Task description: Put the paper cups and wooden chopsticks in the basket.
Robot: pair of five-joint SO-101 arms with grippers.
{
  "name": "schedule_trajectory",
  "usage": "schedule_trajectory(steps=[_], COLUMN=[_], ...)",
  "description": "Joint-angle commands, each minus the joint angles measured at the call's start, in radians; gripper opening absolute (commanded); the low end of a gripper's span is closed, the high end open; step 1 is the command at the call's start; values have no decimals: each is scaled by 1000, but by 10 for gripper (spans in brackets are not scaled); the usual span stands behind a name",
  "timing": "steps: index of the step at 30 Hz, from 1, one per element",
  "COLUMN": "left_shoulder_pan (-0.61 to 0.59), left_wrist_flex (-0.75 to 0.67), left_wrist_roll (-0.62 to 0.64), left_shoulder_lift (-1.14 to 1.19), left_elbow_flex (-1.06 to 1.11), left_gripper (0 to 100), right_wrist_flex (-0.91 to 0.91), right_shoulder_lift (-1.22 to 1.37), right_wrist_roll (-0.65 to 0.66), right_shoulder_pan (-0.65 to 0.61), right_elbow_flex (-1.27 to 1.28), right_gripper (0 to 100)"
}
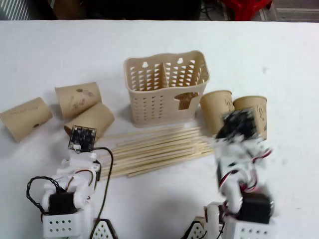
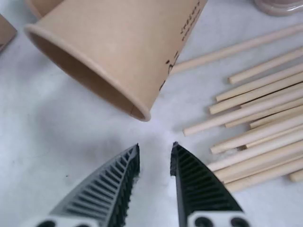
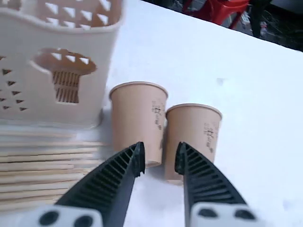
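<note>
Fingers [image 2: 116,189] narrowly parted, my left gripper [image 2: 155,152] and right gripper [image 3: 159,152] | cups [image 1: 216,110] tan tapered paper | chopsticks [image 1: 154,149] round wood | basket [image 1: 149,107] perforated plastic

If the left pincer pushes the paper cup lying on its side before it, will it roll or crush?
Probably it rolls: the paper cup lies on its round wall, and its taper would likely curve its path. It looks empty, so likely light and easily shoved. The thin open rim may dent if the left pincer squeezes hard.
</note>
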Motion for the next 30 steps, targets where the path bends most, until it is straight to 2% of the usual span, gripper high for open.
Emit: schedule_trajectory(steps=[1, 7, 11, 13, 17, 30], left_shoulder_pan=[-5, -5, -5, -5, -5, -5], left_wrist_flex=[6, 6, 6, 6, 6, 6], left_wrist_roll=[-2, -2, -2, -2, -2, -5], left_shoulder_lift=[-8, -8, -8, -8, -8, -8], left_elbow_flex=[-2, -2, -2, -2, -2, -2], left_gripper=[121, 121, 120, 120, 120, 120], right_wrist_flex=[28, 165, 274, 311, 364, 559], right_shoulder_lift=[383, 947, 1216, 1339, 1549, 2060], right_wrist_roll=[-78, -350, -506, -526, -531, -663], right_shoulder_pan=[84, 145, 145, 143, 142, 163], right_elbow_flex=[-282, -775, -1013, -1123, -1336, -2008], right_gripper=[118, 132, 257, 298, 277, 279])
